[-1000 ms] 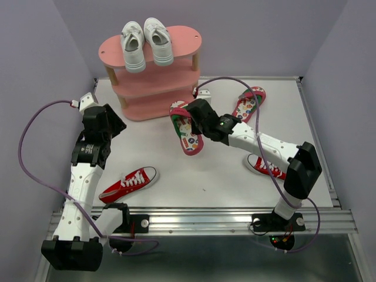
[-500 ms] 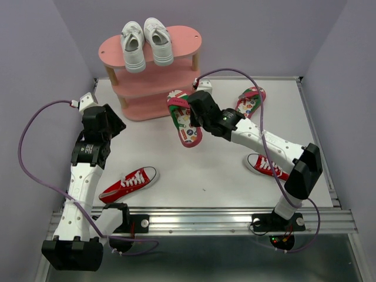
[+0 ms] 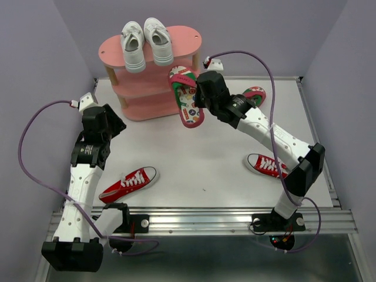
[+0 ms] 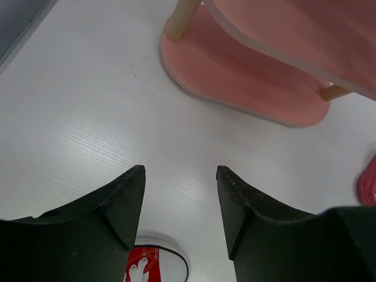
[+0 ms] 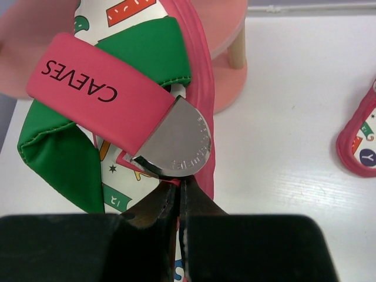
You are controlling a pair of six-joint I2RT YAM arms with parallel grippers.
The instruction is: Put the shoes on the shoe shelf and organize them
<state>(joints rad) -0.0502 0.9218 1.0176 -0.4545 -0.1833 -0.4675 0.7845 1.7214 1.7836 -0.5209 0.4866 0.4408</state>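
The pink shoe shelf (image 3: 187, 40) stands at the back left, with the white sneakers (image 3: 145, 42) side by side on its top board. My right gripper (image 3: 194, 89) (image 5: 179, 197) is shut on the strap of a red flip-flop (image 3: 188, 107) (image 5: 117, 88), which hangs in the air against the shelf's right end, beside the middle board. The other flip-flop (image 3: 255, 94) (image 5: 358, 147) lies on the table behind the right arm, partly hidden. One red sneaker (image 3: 129, 182) (image 4: 147, 267) lies front left, another (image 3: 267, 165) front right. My left gripper (image 3: 116, 126) (image 4: 179, 176) hovers open over the table, left of the shelf.
The shelf's bottom board (image 4: 247, 76) and a wooden post (image 4: 181, 17) sit just ahead of the left gripper. Grey walls close in the white table (image 3: 205, 164) on three sides. A metal rail (image 3: 205, 220) runs along the near edge.
My right arm has lifted the flip-flop and carried it back, up to the shelf's right end. The left arm has stayed still.
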